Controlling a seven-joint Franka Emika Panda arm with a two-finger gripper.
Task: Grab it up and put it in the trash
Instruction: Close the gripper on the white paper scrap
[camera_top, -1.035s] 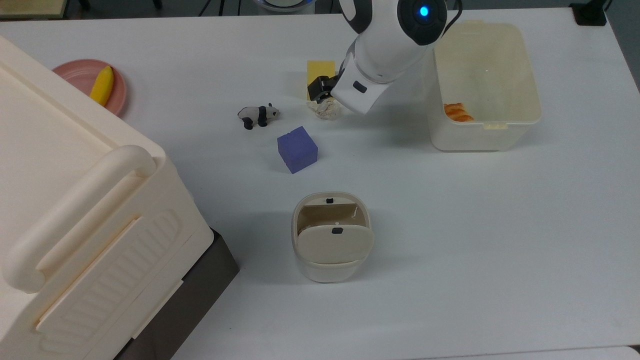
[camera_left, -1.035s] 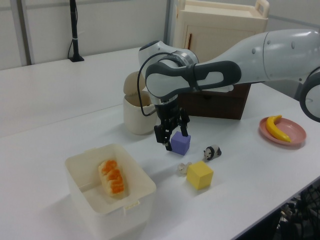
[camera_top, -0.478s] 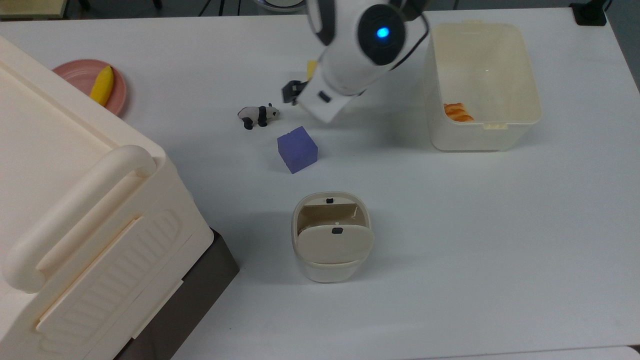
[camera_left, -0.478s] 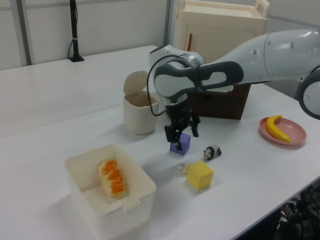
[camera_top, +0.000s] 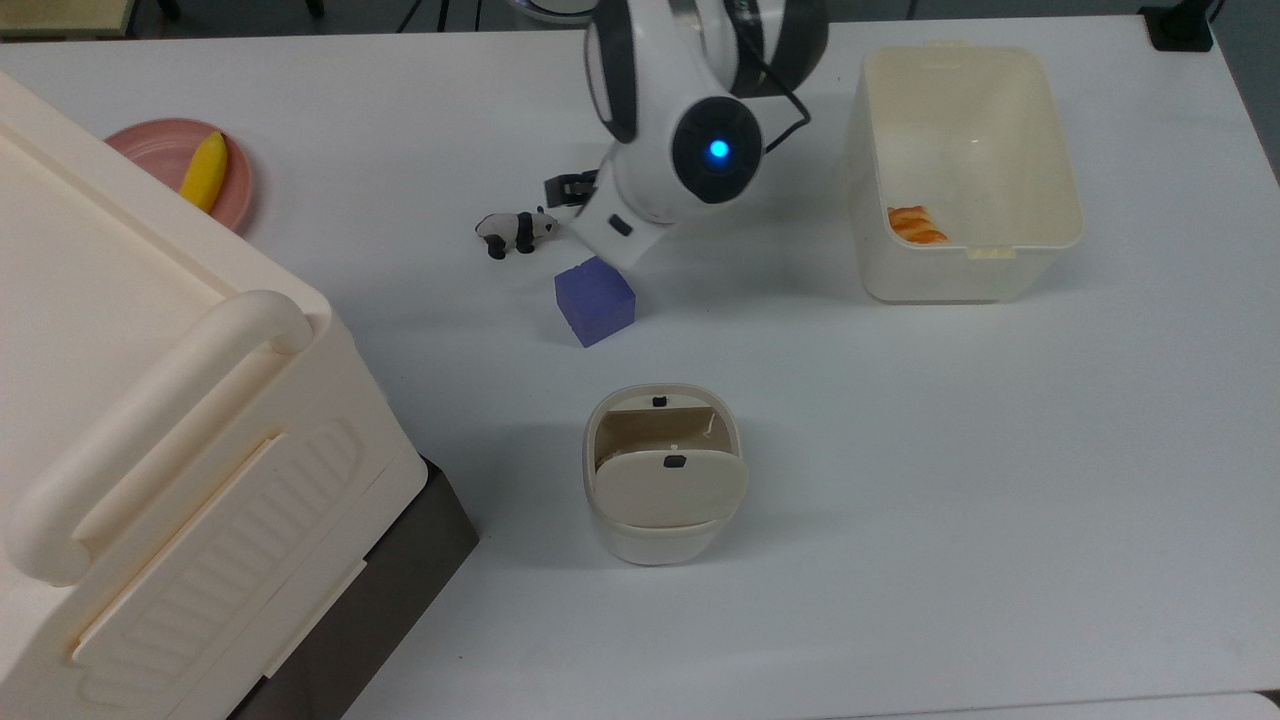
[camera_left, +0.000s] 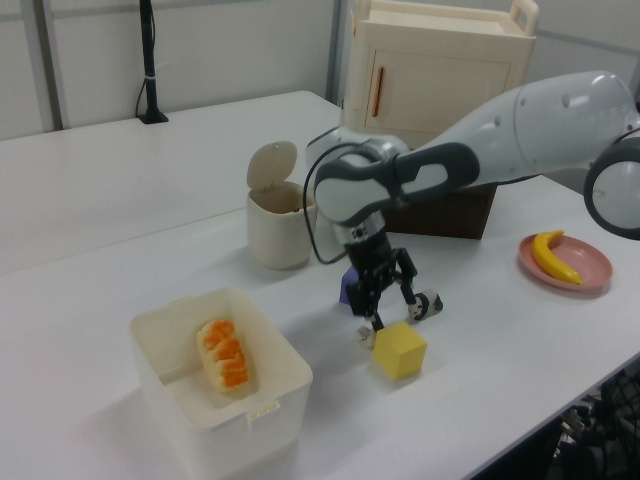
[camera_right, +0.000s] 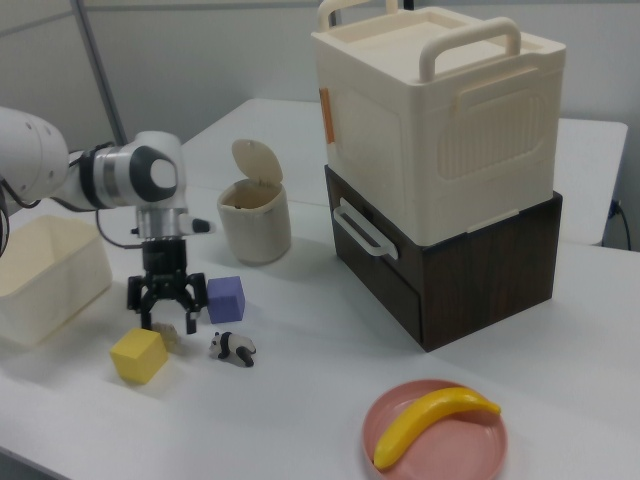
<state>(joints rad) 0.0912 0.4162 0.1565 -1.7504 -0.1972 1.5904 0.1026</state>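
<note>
off-white paper wad (camera_right: 168, 335) lies on the tabletop (camera_top: 900, 450) beside the yellow cube (camera_right: 138, 355), directly under the gripper (camera_right: 166, 310). fingers (camera_right: 190, 316) are spread apart, still above it. beige trash bin (camera_top: 664, 473) stands well apart; no legible writing.

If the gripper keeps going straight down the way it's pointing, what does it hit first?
Most likely the paper wad. The open gripper points down just above it, beside the yellow cube. Depth is hard to judge, so it may brush the cube.

No readable text, labels or numbers anywhere.
</note>
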